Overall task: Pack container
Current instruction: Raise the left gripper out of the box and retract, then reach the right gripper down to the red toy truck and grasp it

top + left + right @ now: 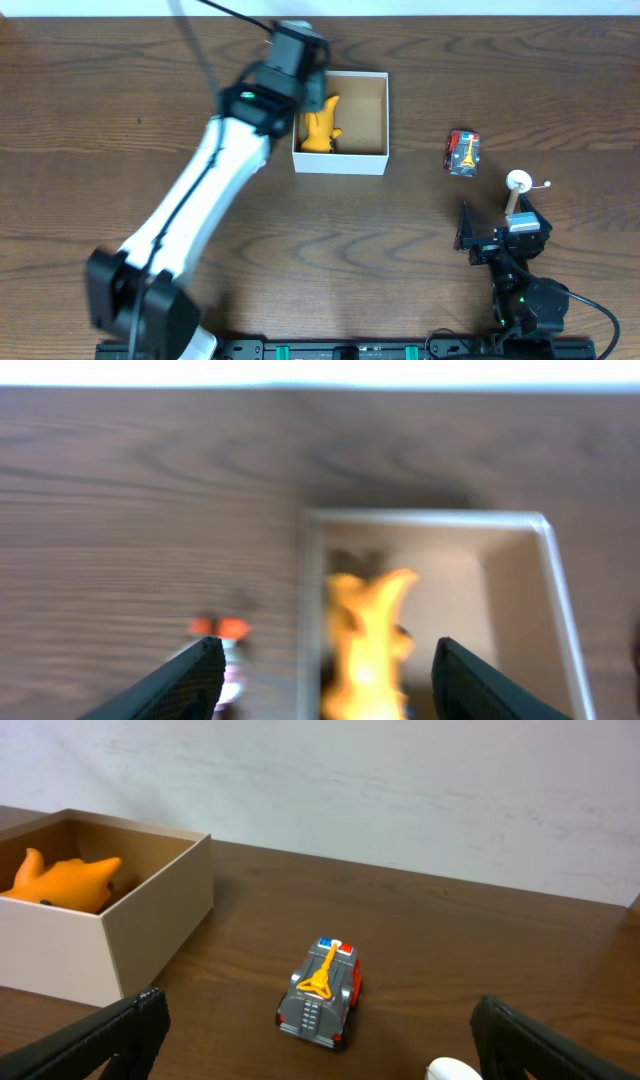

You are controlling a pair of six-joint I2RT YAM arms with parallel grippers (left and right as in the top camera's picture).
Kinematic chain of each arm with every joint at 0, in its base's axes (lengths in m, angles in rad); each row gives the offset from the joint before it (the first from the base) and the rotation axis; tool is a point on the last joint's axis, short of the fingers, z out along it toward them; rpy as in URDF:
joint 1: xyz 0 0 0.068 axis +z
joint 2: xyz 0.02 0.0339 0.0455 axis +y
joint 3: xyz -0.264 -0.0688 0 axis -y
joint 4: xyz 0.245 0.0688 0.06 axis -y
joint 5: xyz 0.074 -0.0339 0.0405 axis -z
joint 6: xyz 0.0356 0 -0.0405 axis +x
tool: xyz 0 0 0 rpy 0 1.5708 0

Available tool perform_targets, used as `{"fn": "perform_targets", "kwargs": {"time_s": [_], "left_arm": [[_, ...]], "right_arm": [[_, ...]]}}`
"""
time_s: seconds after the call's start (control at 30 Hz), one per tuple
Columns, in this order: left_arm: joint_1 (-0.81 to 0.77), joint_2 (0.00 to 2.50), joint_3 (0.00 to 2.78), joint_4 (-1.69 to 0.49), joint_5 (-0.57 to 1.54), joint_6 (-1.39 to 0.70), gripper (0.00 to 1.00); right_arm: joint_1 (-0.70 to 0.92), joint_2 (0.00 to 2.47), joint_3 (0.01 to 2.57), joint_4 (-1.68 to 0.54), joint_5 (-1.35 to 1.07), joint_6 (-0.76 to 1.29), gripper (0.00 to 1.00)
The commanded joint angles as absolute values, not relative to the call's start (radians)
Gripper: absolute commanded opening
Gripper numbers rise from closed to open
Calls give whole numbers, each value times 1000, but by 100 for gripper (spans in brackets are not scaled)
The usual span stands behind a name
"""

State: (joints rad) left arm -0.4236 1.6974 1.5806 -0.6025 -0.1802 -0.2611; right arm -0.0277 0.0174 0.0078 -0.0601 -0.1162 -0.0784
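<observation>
The container [370, 100] is a small square open box, white outside and brown inside, at the back middle of the table. A yellow-orange toy [320, 128] lies inside it by the left wall. My left gripper [311, 93] hangs over the box's left wall. In the blurred left wrist view it [328, 647] is open and empty above the toy [368, 640] and the box [520, 590]. A grey and red toy truck [462, 152] stands right of the box. My right gripper [495, 228] is open and empty, near the truck [322, 985].
A small white round-headed toy [518, 182] lies just behind the right gripper, and its edge shows in the right wrist view [455, 1070]. A blurred orange and white thing [222, 635] lies on the table left of the box. The box [110, 945] and toy [60, 880] show at left.
</observation>
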Motion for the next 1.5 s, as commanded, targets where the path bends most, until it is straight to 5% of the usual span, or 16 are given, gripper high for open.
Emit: {"fn": "perform_targets", "kwargs": {"time_s": [0.0,0.27,0.9,1.23,1.47], "left_arm": [[-346,1657,1596,-641,-308,-256,72],[-118,1649,1588,-748,-308,-264,93],[-30,1649,1588,-837,-305,-264,98],[-30,1649,1588,-837,-305,-264,98],[-30,1649,1588,-837,-305,-264,98]], "right_arm": [[-19,14,6,-64,-117,-64,99],[-19,14,6,-64,-117,-64,99],[-19,67,75,42,-101,-85,99],[-19,612,472,8,-70,-68,99],[-19,1151,919,-299,-87,-68,99]]}}
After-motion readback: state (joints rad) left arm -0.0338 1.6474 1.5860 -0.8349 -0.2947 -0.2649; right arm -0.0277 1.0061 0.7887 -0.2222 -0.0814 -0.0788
